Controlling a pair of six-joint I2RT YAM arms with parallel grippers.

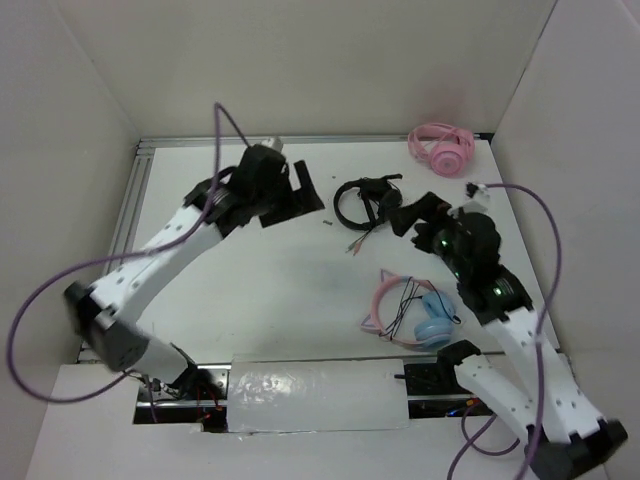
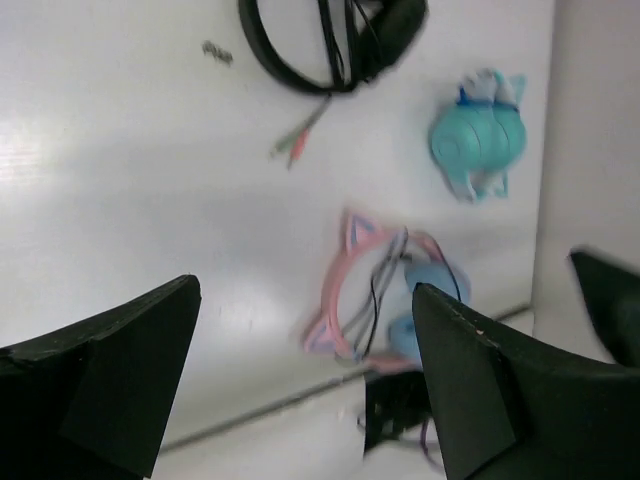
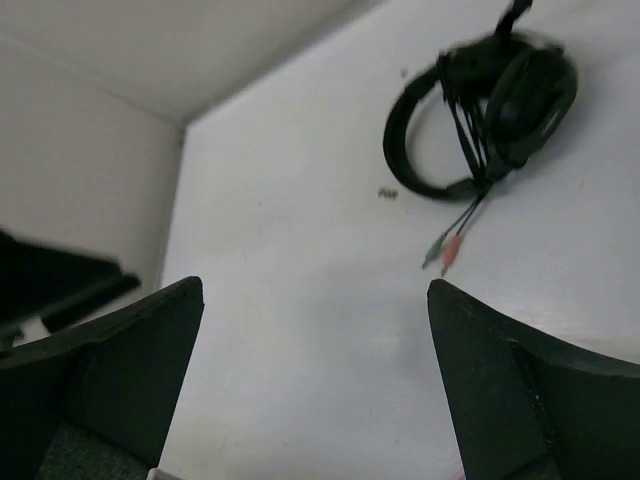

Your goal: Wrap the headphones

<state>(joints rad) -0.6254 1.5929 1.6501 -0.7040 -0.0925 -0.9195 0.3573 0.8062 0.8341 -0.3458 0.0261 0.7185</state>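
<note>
Near edge: a clear plastic-wrapped strip lies along the front of the white bench, between the two arm bases.
Near right: the pink-and-blue cat-ear headphones lie on the bench, a thin cable looped over them, just beside the right forearm. Not our target.
Right hand: the right hand hovers just right of the black set, fingers spread wide, nothing between them. The right wrist view confirms it, both fingers apart and the bench showing in the gap.
Task thing: the black over-ear headphones lie mid-bench toward the far side, cable bunched across the band and earcups, and the green and pink plugs trail out loose on the near side.
Left hand: the left hand sits well left of the headphones, open and empty too.
Small bit: a tiny dark scrap lies between the left hand and the headband.
Far corner: pink headphones rest at the back right, well apart from the action.
Stage, my read: the wrap looks mostly done, with only the plug end free.
Risk: that loose tail is the worry. A grab on the band alone could drag the coils off, and a right hand coming in low could snag the bundle and undo it.
Risk two: the cat-ear set is close to the right arm, so a wide swing could sweep it.
</note>
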